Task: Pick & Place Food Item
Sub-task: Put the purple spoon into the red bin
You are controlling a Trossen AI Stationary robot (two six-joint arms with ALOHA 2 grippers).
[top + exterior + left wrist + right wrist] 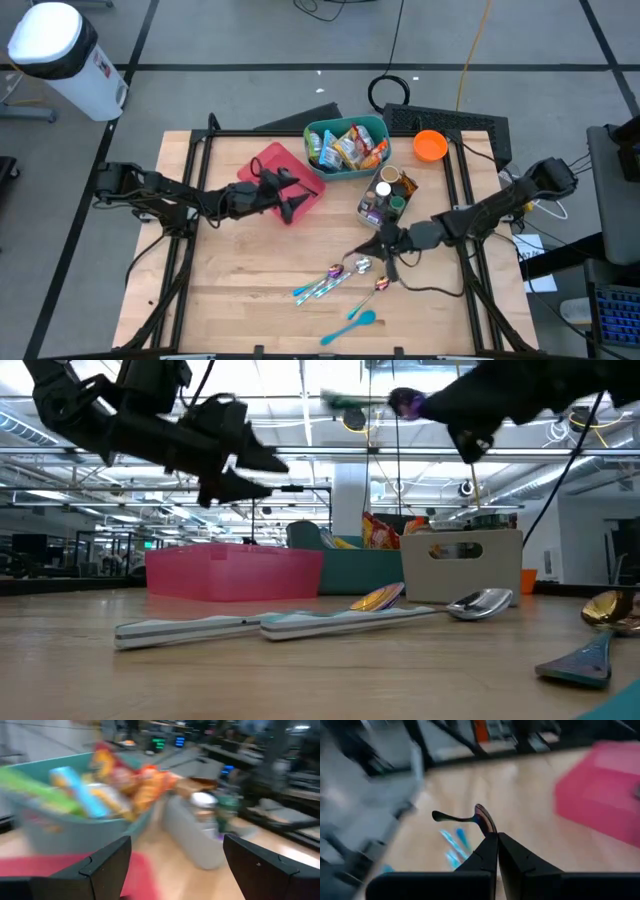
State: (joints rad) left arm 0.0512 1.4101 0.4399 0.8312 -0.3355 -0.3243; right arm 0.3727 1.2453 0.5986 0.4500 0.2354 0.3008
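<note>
Right wrist view shows my right gripper (497, 839) pinched shut on a dark spoon (470, 816), raised over the table beside the grey caddy (386, 195). My left gripper (290, 196) hangs open-fingered over the pink bin (272, 166). Snack packets (349, 146) sit in the teal bin (318, 132).

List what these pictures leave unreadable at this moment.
- Snack packets in the teal bin: kinds unreadable; small in the high view, blurred in the left wrist view.
- Thin utensil in the right gripper: its bowl end is partly hidden by the fingers.
- Pink tray: contents hidden by the left gripper above and by its wall in the low view.
</note>
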